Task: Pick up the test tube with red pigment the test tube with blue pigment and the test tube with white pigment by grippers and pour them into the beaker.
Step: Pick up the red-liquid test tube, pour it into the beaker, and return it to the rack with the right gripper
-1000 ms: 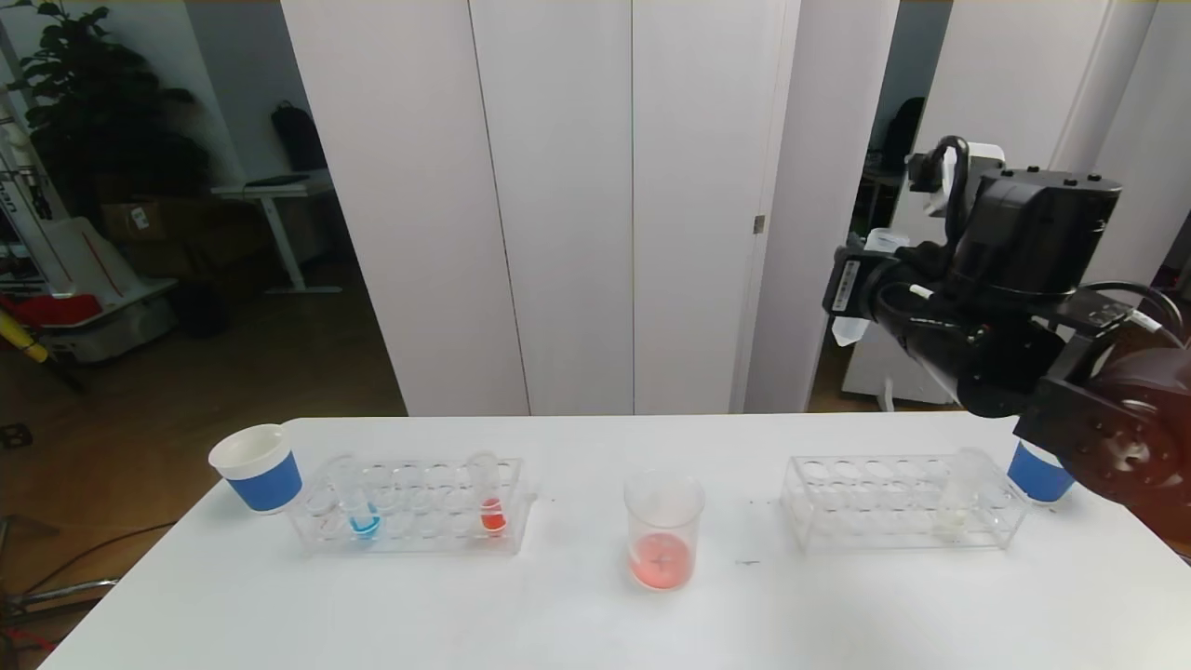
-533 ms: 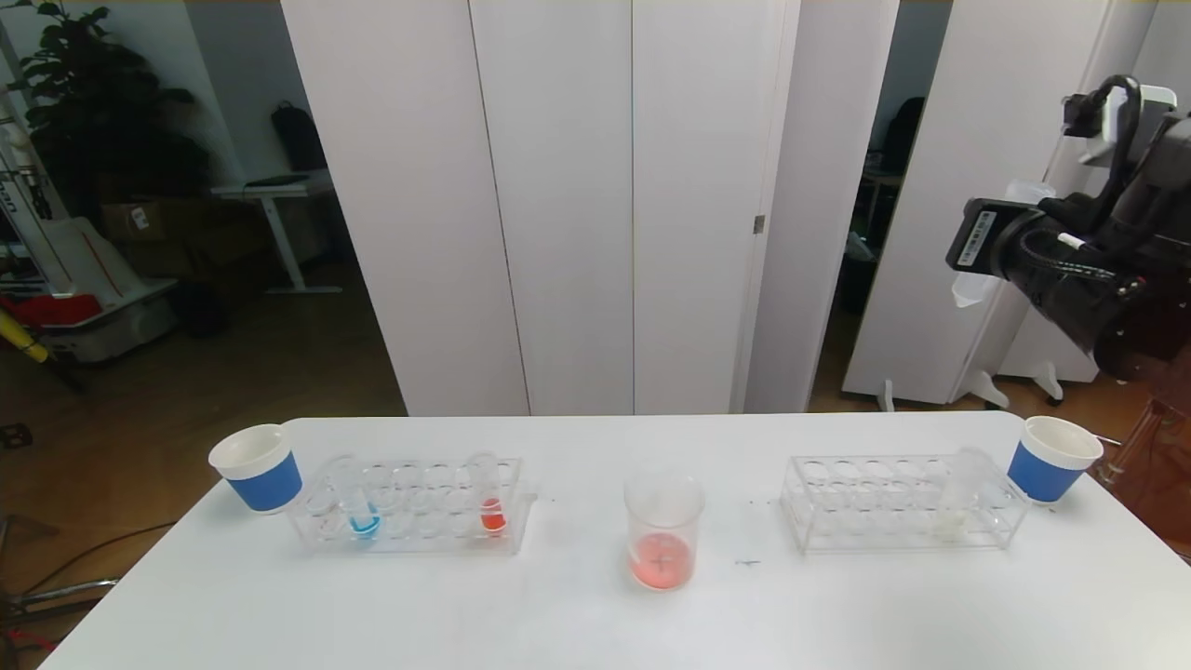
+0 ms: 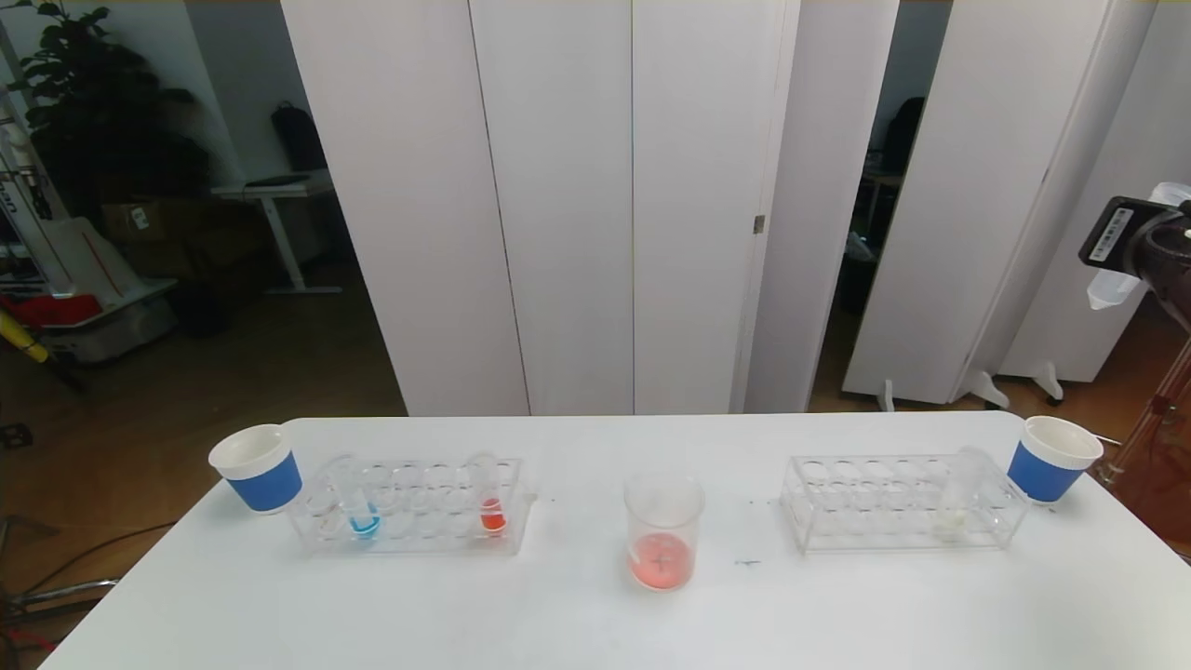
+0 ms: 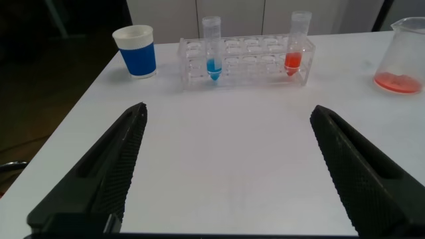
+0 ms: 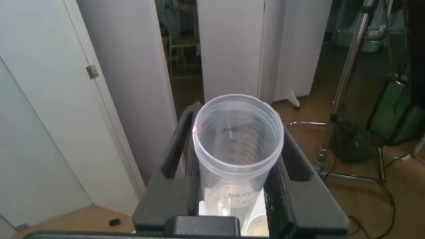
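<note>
right gripper [image 5: 234,189] clamped on empty clear tube [image 5: 237,149], high off table's right edge | left gripper [image 4: 229,169] wide, seen only by left wrist | blue-pigment tube [image 3: 361,514], red-pigment tube [image 3: 490,507] in left rack [image 3: 409,507] | white-pigment tube [image 3: 956,502] in right rack [image 3: 898,502] | beaker [image 3: 662,530] centre, red inside

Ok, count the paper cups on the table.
2. One cup sits at the table's left end beside the left rack; the other cup sits at the right end beside the right rack.
</note>
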`<state>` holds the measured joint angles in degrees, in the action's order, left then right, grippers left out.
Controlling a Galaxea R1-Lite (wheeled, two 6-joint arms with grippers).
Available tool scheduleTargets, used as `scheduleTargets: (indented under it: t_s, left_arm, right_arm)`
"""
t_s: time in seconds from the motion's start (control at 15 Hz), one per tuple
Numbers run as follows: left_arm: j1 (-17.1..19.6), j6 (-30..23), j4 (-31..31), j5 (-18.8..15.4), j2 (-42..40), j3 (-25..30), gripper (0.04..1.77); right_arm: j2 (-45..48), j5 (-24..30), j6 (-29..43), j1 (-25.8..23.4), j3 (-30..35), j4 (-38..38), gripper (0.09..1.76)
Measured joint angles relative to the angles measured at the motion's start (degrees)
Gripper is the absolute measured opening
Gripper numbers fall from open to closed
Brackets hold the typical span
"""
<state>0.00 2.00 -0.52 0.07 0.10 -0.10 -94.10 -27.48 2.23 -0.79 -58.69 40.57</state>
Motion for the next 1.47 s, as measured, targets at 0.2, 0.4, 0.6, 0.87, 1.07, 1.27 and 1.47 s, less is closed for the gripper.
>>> scheduleTargets:
  t_s: [0.2,0.4,0.6,0.87,1.07,1.27,1.47]
  left_arm:
    - [0.0,0.0,0.0,0.0,0.0,0.0,1.75]
    - [0.0,0.0,0.0,0.0,0.0,0.0,1.75]
    - [0.0,0.0,0.0,0.0,0.0,0.0,1.75]
    - [0.0,0.0,0.0,0.0,0.0,0.0,1.75]
    - [0.0,0.0,0.0,0.0,0.0,0.0,1.75]
    - [0.0,0.0,0.0,0.0,0.0,0.0,1.75]
    - [0.0,0.0,0.0,0.0,0.0,0.0,1.75]
  right_arm:
    - [-0.9,3.9,0.2,-7.4,2.0,2.3,0.60]
    - [-3.7,6.8,0.3,-12.3,5.4,9.4,0.60]
    - [-7.6,7.4,1.9,-14.1,7.1,13.0,0.60]
    - [-13.0,7.3,4.4,-14.6,7.4,13.7,0.60]
    - [-17.3,7.2,4.3,-14.4,7.3,17.1,0.60]
    - [-21.7,7.1,4.2,-14.2,7.2,21.6,0.60]
    - [-25.9,6.9,4.2,-13.3,7.9,24.4,0.60]
